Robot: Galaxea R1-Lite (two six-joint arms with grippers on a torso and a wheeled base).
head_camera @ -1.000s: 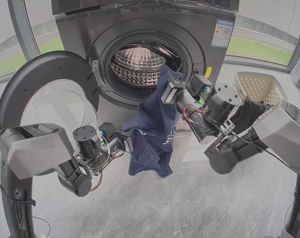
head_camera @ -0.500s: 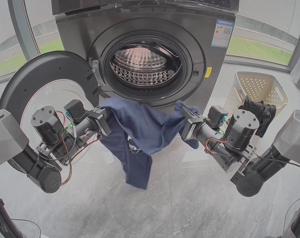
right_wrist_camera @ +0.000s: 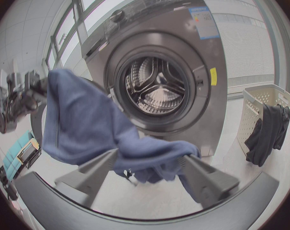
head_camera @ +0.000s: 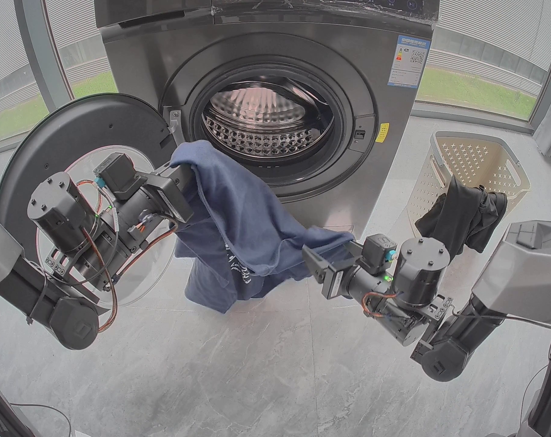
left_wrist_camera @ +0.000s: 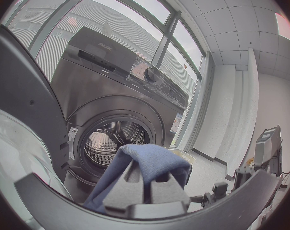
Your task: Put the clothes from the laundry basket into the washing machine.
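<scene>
A dark blue shirt (head_camera: 245, 226) hangs in front of the open washing machine drum (head_camera: 263, 122). My left gripper (head_camera: 181, 180) is shut on the shirt's upper end, level with the left side of the drum opening; the cloth drapes over its fingers (left_wrist_camera: 135, 189). My right gripper (head_camera: 313, 262) is lower, in front of the machine's base. Its fingers (right_wrist_camera: 94, 170) stand wide open, and the shirt's (right_wrist_camera: 84, 122) other end lies across the gap and over one tip. A black garment (head_camera: 463, 213) hangs over the rim of the beige laundry basket (head_camera: 493, 147).
The round washer door (head_camera: 81, 135) stands swung open on the left, right behind my left arm. The basket sits on the floor at the machine's right. Bare grey tiled floor (head_camera: 257, 365) lies in front, with windows behind the machine.
My left gripper has lifted its end of the shirt higher. My right gripper has dropped down and leftward and now stands open, so the shirt's right end sags.
</scene>
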